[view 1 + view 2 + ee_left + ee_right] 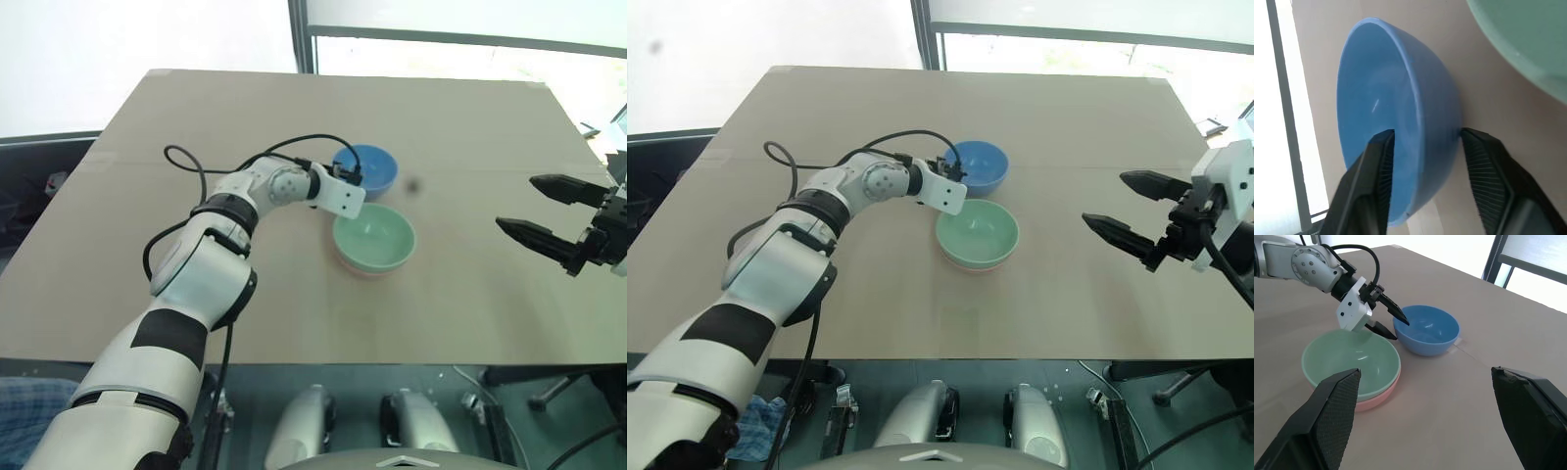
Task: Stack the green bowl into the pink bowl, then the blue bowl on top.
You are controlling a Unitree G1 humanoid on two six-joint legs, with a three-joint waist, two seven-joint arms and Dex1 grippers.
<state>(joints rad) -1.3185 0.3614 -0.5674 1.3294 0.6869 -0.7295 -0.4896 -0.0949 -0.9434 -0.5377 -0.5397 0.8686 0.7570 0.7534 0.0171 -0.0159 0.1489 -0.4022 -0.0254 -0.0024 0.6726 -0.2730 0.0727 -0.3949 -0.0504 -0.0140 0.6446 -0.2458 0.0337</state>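
Check the tabletop (460, 294) first: it is a plain tan surface, and all three bowls sit near its middle.

The green bowl (977, 233) is nested inside the pink bowl (1382, 398). You see only a thin salmon rim and lower wall of the pink bowl under the green one. Both stand upright with their openings up.

The blue bowl (370, 168) stands upright on the tabletop just beside the stacked pair, on the side toward the far edge. A narrow strip of bare tabletop separates it from the green bowl.

Observe the left gripper (1387, 318) at the blue bowl's rim, on the part of the rim nearest the stacked pair. Its jaws straddle the wall: one finger sits inside the bowl and the other outside. In the left wrist view, the inner finger (1382, 161) stands clear of the inside face, while the outer finger tip stands at the outer wall with a small gap along most of its length. The jaws have not yet fully clamped the wall. The bowl rests on the tabletop.

The right gripper (537, 211) hovers above the tabletop near its right edge, well apart from all three bowls. Its jaws stand wide apart and hold nothing.
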